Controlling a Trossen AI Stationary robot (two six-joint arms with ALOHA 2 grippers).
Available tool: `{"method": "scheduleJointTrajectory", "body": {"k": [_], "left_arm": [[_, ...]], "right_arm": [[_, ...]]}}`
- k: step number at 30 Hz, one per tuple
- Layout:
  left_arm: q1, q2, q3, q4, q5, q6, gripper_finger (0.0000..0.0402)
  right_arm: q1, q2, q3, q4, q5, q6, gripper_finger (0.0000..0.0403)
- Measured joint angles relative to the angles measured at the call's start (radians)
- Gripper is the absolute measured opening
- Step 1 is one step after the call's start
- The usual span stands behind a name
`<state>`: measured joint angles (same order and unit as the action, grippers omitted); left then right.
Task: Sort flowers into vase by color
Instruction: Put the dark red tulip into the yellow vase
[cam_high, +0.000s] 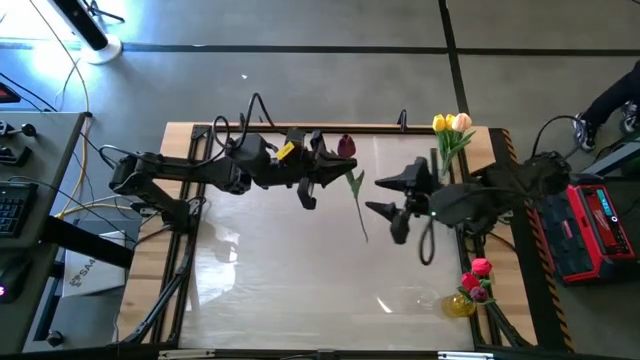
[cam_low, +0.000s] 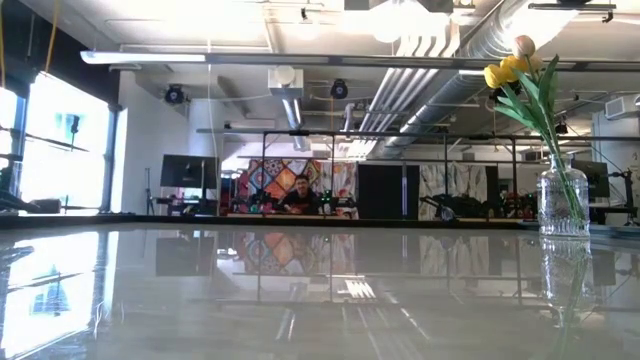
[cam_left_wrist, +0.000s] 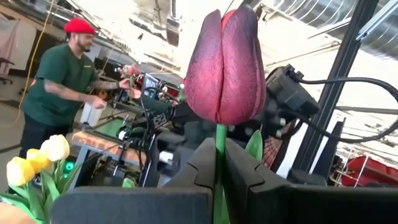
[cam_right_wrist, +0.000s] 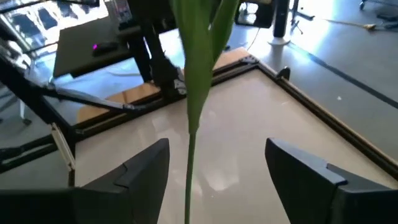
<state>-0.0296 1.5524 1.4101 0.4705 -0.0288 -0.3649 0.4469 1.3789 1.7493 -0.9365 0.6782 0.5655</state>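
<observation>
Pinching the maroon tulip (cam_left_wrist: 225, 65) stem, left hand (cam_left_wrist: 219, 163) (right hand (cam_right_wrist: 239, 171) spread, empty).

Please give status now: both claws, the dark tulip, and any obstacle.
Left claw shut on maroon tulip stem. Right claw open just short of lower stem. No obstacle seen.

One tulip (cam_high: 347, 150) hangs above the worktop (cam_high: 280, 270) between the left tool (cam_high: 322, 165) and right tool (cam_high: 385, 195); vases (cam_high: 447, 150) stand at the right edge
</observation>
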Motion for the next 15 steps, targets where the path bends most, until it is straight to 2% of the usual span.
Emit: {"method": "scheduleJointTrajectory", "body": {"k": [8, 15], "left_arm": [[-0.008, 0.000, 0.000, -0.006, -0.006, 0.001, 0.0000], [-0.011, 0.000, 0.000, -0.086, -0.011, 0.013, 0.0000]], "right_arm": [[-0.084, 0.051, 0.000, 0.091, -0.116, -0.083, 0.0233], [-0.133, 0.059, 0.000, 0.114, -0.137, -0.066, 0.0157]]}}
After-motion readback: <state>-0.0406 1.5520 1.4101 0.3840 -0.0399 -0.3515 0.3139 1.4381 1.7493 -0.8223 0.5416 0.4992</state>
